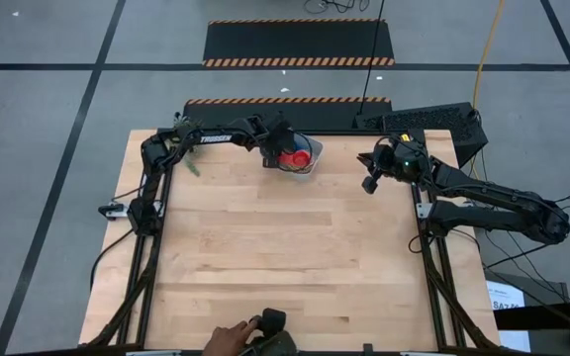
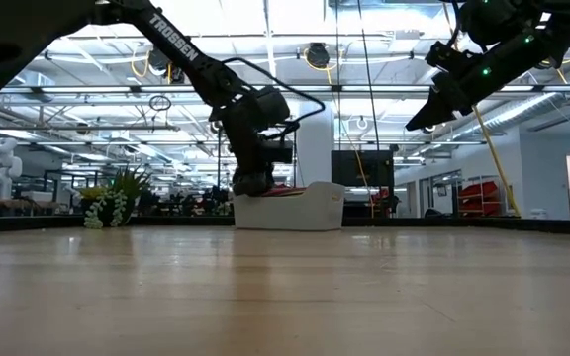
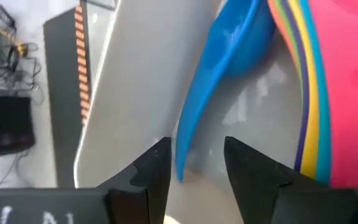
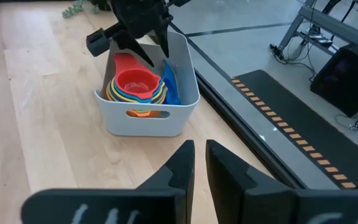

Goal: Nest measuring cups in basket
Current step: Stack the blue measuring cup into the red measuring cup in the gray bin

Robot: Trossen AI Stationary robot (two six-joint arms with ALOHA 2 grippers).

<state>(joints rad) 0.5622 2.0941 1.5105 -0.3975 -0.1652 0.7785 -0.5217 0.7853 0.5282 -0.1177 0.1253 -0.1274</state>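
Blue plastic, the handle of a blue measuring cup (image 3: 229, 68), stands in the gap between the tips of the left pincer (image 3: 194, 163), whose fingers (image 3: 156, 168) are apart and not seen pressing on it. That pincer (image 4: 143, 38) hangs nose-down into the pale grey-white basket (image 4: 151, 118) at the far edge of the wooden surface (image 1: 285, 257). Just beside the blue cup, inside the same basket, lies the nested stack of measuring cups (image 4: 135, 87), with the red cup (image 4: 134, 81) on top and yellow, green and orange rims around it. White letters on the left arm (image 2: 181, 51) read "TROSSEN". Off to the side of the basket, well apart from it, the right pincer (image 1: 371, 183) hovers above the surface, its fingers (image 4: 182, 165) nearly together and holding nothing. A person's hand (image 1: 228, 339) shows at the near edge.
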